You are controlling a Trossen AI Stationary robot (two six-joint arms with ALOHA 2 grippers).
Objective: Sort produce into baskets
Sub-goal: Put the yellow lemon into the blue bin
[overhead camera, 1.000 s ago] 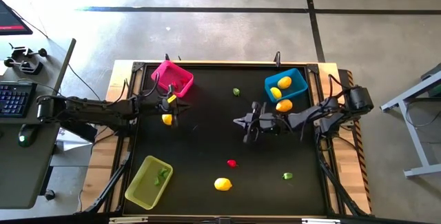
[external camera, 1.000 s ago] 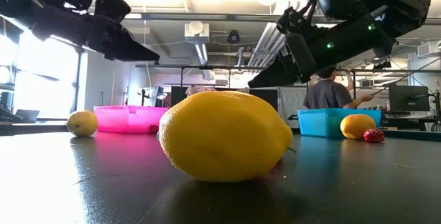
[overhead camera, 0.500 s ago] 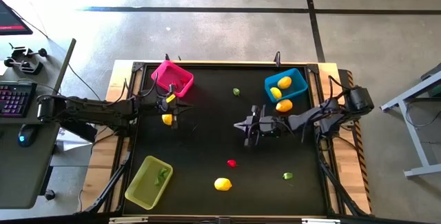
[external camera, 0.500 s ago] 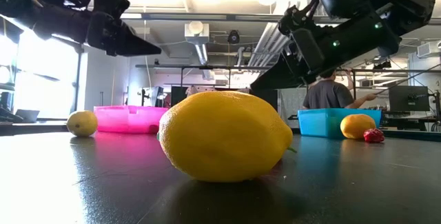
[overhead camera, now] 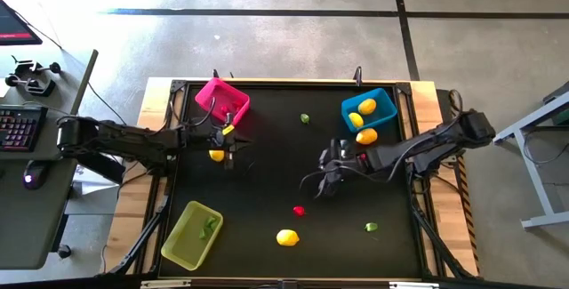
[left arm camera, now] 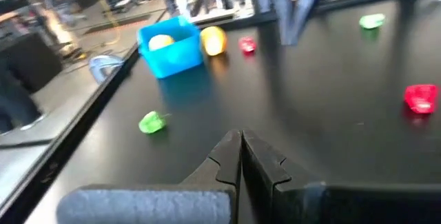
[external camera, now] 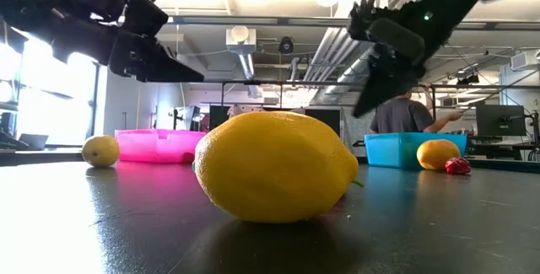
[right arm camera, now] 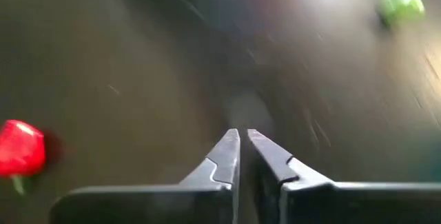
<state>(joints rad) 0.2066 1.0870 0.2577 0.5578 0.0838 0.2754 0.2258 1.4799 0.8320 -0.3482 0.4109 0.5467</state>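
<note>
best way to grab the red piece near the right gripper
Judging from above, come straight down on the red piece and close across its narrow middle. It lies alone on the bare mat with nothing touching it, the lemon well clear. The right gripper, shut now, is nearest and must open first.

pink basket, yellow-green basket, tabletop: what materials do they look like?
Pink basket: likely opaque moulded plastic, glossy; uniform saturated colour, thin walls.
Yellow-green basket: likely translucent plastic; the dark table shows through its walls and floor.
Tabletop: black, smooth, semi-gloss sheet, material unclear; in the low view it reflects the pink basket and the near lemon.
</note>
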